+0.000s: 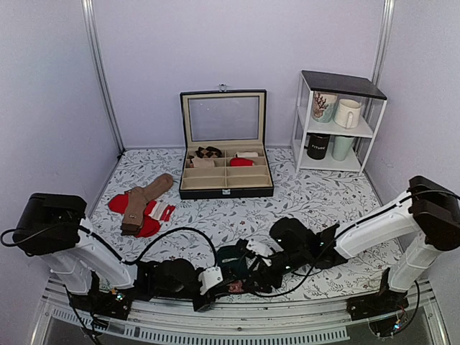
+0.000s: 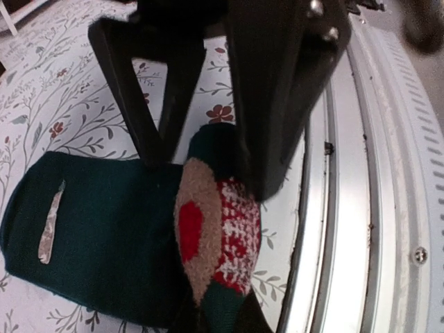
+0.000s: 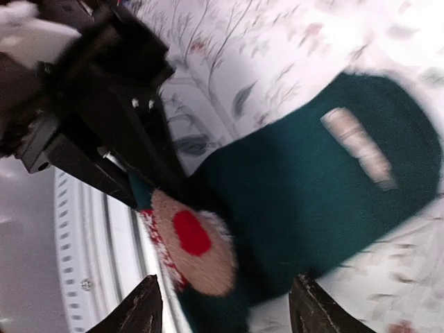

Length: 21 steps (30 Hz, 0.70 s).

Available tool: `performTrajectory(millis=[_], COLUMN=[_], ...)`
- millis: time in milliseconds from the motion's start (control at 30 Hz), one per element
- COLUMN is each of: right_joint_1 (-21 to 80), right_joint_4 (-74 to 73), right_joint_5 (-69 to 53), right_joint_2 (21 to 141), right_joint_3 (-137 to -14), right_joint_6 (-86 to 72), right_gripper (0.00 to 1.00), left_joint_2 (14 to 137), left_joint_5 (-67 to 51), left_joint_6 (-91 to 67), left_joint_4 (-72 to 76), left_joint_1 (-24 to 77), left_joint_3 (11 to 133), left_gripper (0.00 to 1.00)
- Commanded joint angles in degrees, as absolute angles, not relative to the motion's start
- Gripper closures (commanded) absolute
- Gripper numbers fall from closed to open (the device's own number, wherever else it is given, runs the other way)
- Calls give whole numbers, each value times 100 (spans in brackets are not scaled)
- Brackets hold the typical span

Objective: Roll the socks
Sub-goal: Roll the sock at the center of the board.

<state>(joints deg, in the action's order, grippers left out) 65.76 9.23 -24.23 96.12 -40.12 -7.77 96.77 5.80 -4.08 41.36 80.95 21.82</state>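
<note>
The dark teal socks (image 1: 231, 256) lie at the table's near edge between my two grippers. They also show in the left wrist view (image 2: 90, 236) and in the right wrist view (image 3: 326, 180). One end carries a tan patch with a red spot (image 2: 198, 225) and a red-and-white knit. My left gripper (image 1: 228, 285) is shut on that patterned end, which shows at the bottom of its own view (image 2: 222, 312). My right gripper (image 1: 248, 272) is open, and its fingers (image 3: 142, 309) straddle the sock from above. It shows in the left wrist view as two black fingers (image 2: 274, 104).
A metal rail (image 2: 347, 208) runs along the table's front edge, right beside the socks. An open black compartment box (image 1: 226, 188) stands at the back centre. Tan-brown socks (image 1: 144, 198) lie on red socks (image 1: 149, 226) at the left. A white shelf with mugs (image 1: 334, 122) stands at the back right.
</note>
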Motion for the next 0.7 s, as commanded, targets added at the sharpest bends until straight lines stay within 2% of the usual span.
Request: performTrajectory(millis=[0,100,233,467,667], right_joint_1=[6841,7174,7462,7628,7654], right_joint_4=[2239,3178,3289,3178,3042], right_joint_5=[-1091,-771,-581,-400,-302], right_joint_2=[8497,8320,8566,9040,9353], right_joint_3=[-3194,-2717,-2721,-2787,-2877], right_joint_6=[146,1190,1652,1723,1746], right_gripper=[34,33,32,33,37], left_joint_2=[9982,10115,10239,10386,10448], left_joint_5=[-236,-573,-904,-1187,-1263], left_joint_6=[-1086,-1283,-1526,-1677,-1709], left_joint_4=[3670,3633,3610,3721,3733], left_joint_1=[7831,7674,7533,7403,7353], left_joint_3=[2079,2077,2027,1951,1956], left_gripper=[100,100,100,100,100])
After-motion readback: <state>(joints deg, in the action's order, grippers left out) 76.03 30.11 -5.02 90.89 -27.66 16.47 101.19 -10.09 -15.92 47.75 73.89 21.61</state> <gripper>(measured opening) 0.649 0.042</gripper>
